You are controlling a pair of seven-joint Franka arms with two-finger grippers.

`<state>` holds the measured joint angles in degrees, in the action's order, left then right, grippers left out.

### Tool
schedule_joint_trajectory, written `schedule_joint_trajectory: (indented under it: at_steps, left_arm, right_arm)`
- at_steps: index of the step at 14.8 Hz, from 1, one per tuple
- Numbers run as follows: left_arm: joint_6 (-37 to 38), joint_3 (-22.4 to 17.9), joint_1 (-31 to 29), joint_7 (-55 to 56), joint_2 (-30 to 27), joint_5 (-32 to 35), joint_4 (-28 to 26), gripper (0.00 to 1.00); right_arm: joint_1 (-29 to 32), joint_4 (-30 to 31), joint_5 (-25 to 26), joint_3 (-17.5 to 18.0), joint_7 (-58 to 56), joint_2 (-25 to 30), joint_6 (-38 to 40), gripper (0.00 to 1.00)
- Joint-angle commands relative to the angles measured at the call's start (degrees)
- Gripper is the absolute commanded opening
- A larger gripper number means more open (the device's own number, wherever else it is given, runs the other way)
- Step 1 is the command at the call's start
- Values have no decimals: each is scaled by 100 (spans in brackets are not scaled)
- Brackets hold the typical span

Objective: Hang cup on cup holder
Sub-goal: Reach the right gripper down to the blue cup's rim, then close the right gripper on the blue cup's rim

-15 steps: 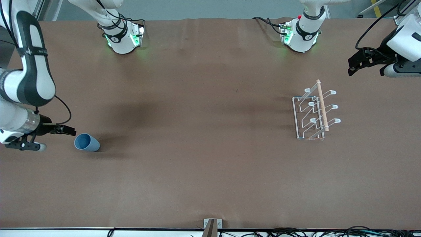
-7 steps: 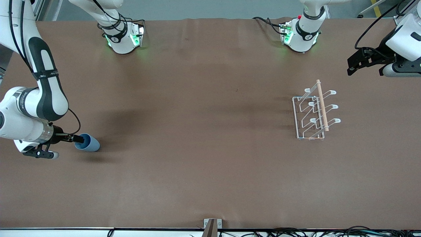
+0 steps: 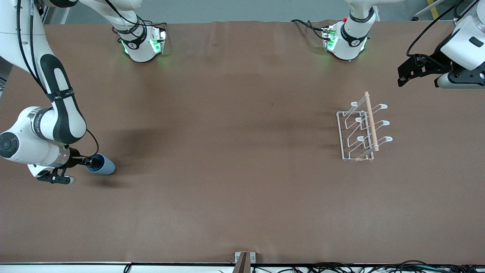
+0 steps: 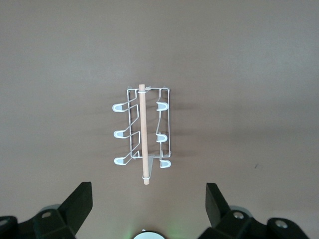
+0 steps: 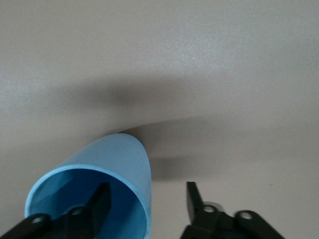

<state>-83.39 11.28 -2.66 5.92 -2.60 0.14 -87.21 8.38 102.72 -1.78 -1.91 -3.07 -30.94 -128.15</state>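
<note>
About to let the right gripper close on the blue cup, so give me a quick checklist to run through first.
1. Right gripper open: ok.
2. One finger inside the cup's mouth, the other outside the wall: ok.
3. Light-blue cup standing upright on the table, at the right arm's end: ok.
4. Cup holder upright, prongs free of cups: ok.
5. Left gripper open, waiting up over the table by the holder: ok.
6. How deep the fingers sit on the cup wall: cannot tell.

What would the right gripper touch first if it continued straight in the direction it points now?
Probably the cup. It stands upright, and the right gripper is open with one finger inside the cup's mouth and one outside, astride its wall. Going on, the inner finger would likely reach its bottom.
</note>
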Motion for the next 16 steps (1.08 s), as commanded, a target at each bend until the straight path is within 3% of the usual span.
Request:
schedule_joint_trajectory:
  at_steps: [1, 6, 14, 16]
  left_arm:
    - [33, 32, 20, 5, 58, 30, 152, 100]
    - [33, 32, 20, 5, 58, 21, 152, 100]
    - [33, 41, 20, -12, 58, 30, 152, 100]
    - [33, 41, 20, -47, 58, 21, 152, 100]
  right_arm:
    - [41, 81, 3, 77, -62, 70, -34, 3]
    - [15, 47, 3, 86, -62, 254, 184, 0]
    - [-293, 11, -32, 156, -298, 1642, 1229, 0]
    - [-451, 11, -617, 366, -308, 1906, 1608, 0]
